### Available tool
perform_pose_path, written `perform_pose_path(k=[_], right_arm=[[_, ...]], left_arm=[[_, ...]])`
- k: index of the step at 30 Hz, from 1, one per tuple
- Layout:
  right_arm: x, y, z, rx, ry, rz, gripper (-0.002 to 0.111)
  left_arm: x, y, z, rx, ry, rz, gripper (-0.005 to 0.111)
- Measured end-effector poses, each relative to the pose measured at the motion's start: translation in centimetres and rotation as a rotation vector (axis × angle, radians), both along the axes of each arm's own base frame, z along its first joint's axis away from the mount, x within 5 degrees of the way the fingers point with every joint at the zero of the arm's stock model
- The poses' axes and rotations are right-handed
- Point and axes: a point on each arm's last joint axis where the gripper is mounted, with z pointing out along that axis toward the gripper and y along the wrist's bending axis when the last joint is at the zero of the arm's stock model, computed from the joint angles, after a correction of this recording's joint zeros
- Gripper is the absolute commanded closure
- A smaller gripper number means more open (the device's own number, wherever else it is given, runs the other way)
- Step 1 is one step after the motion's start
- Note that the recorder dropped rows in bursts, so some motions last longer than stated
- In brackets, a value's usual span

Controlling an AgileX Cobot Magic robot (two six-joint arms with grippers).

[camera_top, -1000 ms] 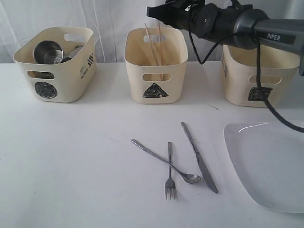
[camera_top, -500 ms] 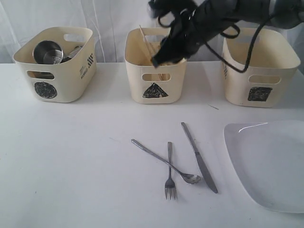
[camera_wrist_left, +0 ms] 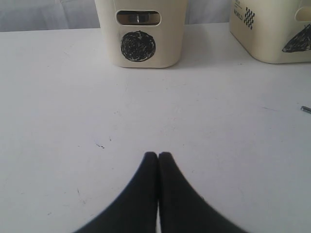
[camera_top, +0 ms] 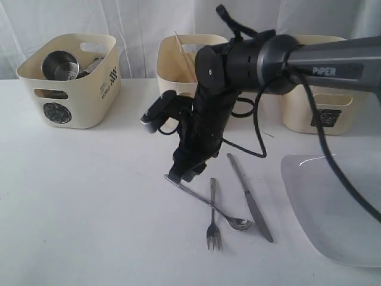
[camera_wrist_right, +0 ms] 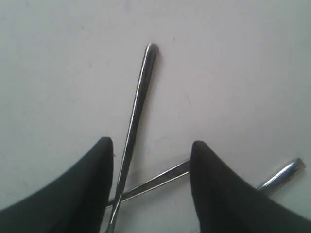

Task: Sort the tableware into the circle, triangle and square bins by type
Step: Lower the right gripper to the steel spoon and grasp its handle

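Observation:
My right gripper is coming down toward the table, open, at the handle end of the spoon. The right wrist view has the spoon's handle lying below the fingers, untouched. The fork crosses the spoon, and the knife lies beside them. A large white plate sits at the right. The circle bin holds a steel cup. Chopsticks lean in the triangle bin. The square bin stands behind the arm. My left gripper is shut and empty.
My right arm and its cable hide much of the triangle bin and part of the square bin. In the left wrist view the circle bin and a corner of the triangle bin stand beyond bare white tabletop.
My right arm has swung down from above the bins toward the table, and its open fingers are now above the spoon's handle. The cutlery, plate and bins have not moved.

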Motion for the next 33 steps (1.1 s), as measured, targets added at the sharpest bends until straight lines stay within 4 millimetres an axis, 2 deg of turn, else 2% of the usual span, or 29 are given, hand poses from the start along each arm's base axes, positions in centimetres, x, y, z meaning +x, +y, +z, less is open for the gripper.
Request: perform_pose_path(k=[3, 7, 14, 24, 33], right_arm=[[-0.1, 0.2, -1.6, -0.039, 0.045, 0.004, 0.061], [-0.1, 0.1, -2.5, -0.072, 0.078, 0.013, 0.061], [-0.2, 0.0, -2.6, -0.083, 0.088, 0.017, 0.061], [-0.9, 1.1, -2.6, -0.076, 0.093, 0.041, 0.061], [-0.8, 1.4, -5.2, -0.099, 0.148, 0.042, 0.061]], left_arm=[[0.0, 0.0, 0.0, 0.0, 0.0, 0.0, 0.107], [0.0, 0.0, 0.0, 0.0, 0.0, 0.0, 0.107], [0.0, 0.0, 0.0, 0.0, 0.0, 0.0, 0.107], [0.0, 0.0, 0.0, 0.0, 0.0, 0.0, 0.107], [0.0, 0.0, 0.0, 0.0, 0.0, 0.0, 0.107]])
